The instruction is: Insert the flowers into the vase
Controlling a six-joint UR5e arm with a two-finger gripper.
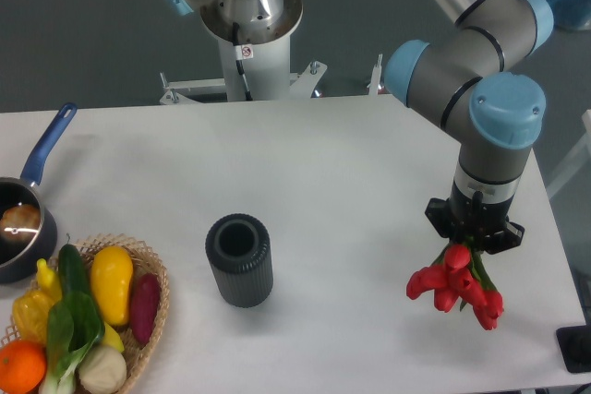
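Observation:
The flowers (456,287), a bunch of red tulip buds with green stems, hang from my gripper (473,241) at the right side of the table, buds pointing down toward the camera, just above the tabletop. My gripper is shut on the stems; its fingers are mostly hidden behind the buds and the wrist. The vase (239,259), a short dark grey ribbed cylinder with a round open mouth, stands upright left of the table's centre, well to the left of the gripper and apart from it.
A dark pot with a blue handle (22,219) sits at the left edge. A wicker basket (155,309) with vegetables and fruit sits at the front left, close to the vase. The arm's base (247,20) stands behind the table. The table's right edge is near the gripper.

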